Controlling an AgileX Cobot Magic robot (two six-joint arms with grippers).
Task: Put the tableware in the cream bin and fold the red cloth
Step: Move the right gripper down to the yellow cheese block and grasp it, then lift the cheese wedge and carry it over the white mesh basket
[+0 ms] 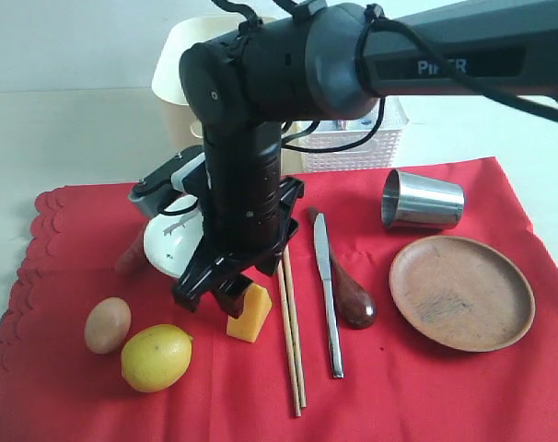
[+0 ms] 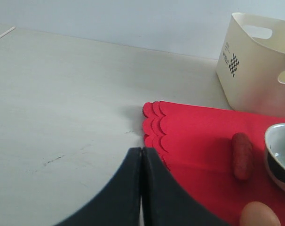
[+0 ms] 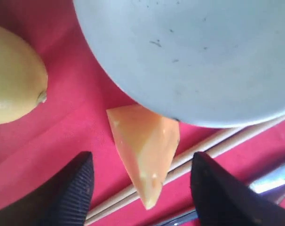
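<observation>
- The pale bowl [image 3: 189, 56] sits on the red cloth [image 3: 76, 127] just past the tips of the right pincer [image 3: 142, 157]. It is not gripped. Its rim faces the fingers, but I'd guess the grab is meant for the cheese wedge.
- That pincer is spread wide and empty. The cheese wedge [image 3: 145, 150] lies between its two fingers.
- The chopsticks [image 3: 217, 146] pass beside one finger, with the knife [image 3: 274, 181] just beyond them. The lemon [image 3: 13, 75] lies out past the other finger.
- Further from the pincer are the spoon [image 1: 348, 290], the tipped-over cup [image 1: 422, 198] and the plate [image 1: 461, 292]. All are on the cloth and none is binned, so folding looks some way off.
- The cream bin [image 1: 182, 64] stands off the cloth behind the arm, a short carry from the wedge.
- The left pincer [image 2: 141, 188] is clenched on nothing, over bare table [image 2: 62, 94] just off the cloth's scalloped edge. It looks parked clear, and handy for that edge later.
</observation>
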